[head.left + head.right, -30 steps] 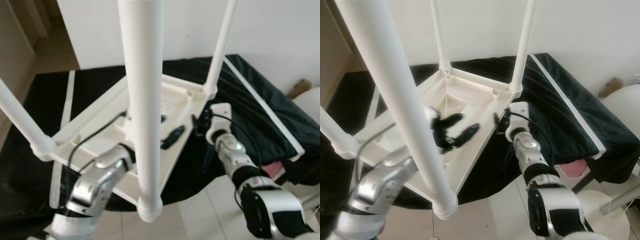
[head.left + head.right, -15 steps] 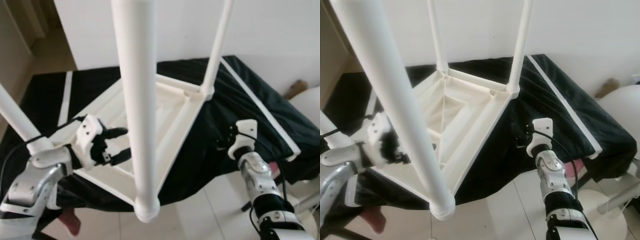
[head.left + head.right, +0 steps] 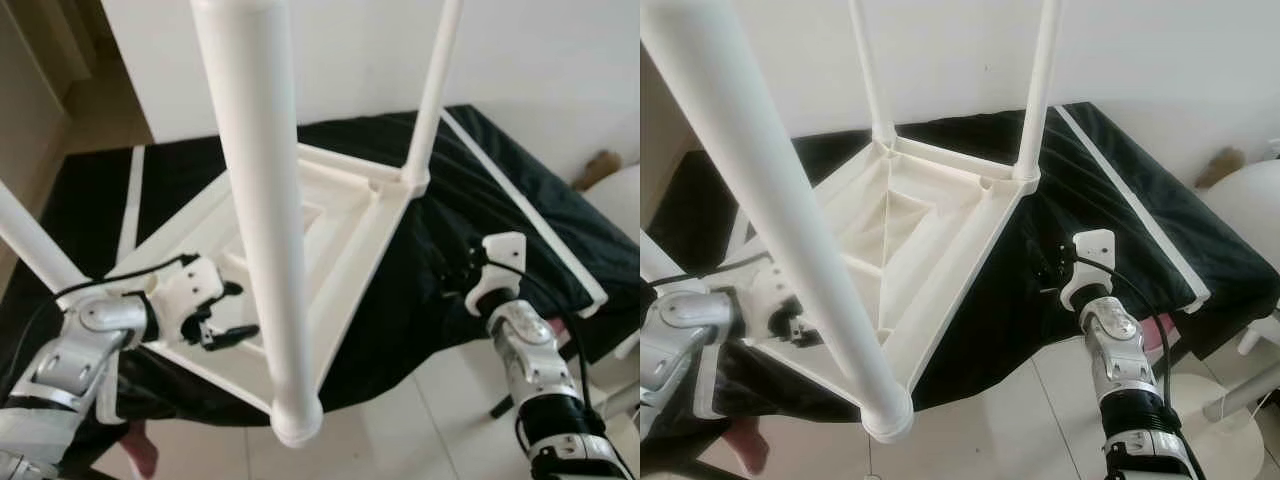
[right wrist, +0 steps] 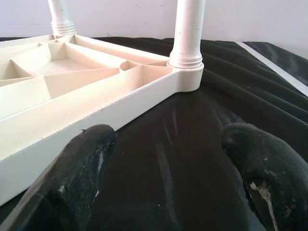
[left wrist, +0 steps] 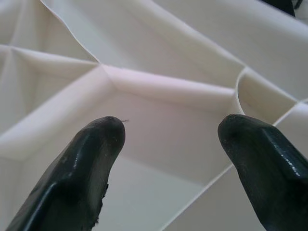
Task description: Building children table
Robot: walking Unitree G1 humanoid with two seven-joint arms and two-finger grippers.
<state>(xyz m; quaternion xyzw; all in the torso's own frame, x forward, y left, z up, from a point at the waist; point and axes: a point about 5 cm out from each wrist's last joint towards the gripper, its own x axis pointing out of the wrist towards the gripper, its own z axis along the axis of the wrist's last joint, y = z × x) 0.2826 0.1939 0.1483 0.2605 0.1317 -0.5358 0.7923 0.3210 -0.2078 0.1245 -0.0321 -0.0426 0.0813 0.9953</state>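
The children's table (image 3: 930,215) lies upside down on a black cloth (image 3: 1110,190), ribbed underside up, w/ all four white legs (image 3: 255,200) standing up from its corners. One leg rises right in front of my head cam and blocks much of the middle.

Handling, my guess: molded plastic, so light for its bulk, stiff in the frame rails and ribs, but smooth and slippery on the round legs. Legs look seated in corner sockets; can't tell if they're fully tight. Best hold is prob. a straight rail or rib edge, which is flat and thin enough to pinch. A leg near its socket (image 4: 185,72) would do for twisting, but pads may slide on it.

My left gripper (image 3: 222,312) hovers over the underside near the close rail, fingers (image 5: 91,159) apart, nothing between them; ribs sit just beyond the tips. My right gripper (image 4: 171,159) is off the table's right edge, low over the cloth, fingers (image 4: 77,168) spread wide and empty, aimed along the rail toward a corner leg.

Cloth is wrinkled w/ white stripe trim and drapes over a low platform; it could bunch if I drag the table. Floor is pale tile (image 3: 1020,420). White wall (image 3: 1160,60) behind, a round white object (image 3: 1240,210) off to the right.
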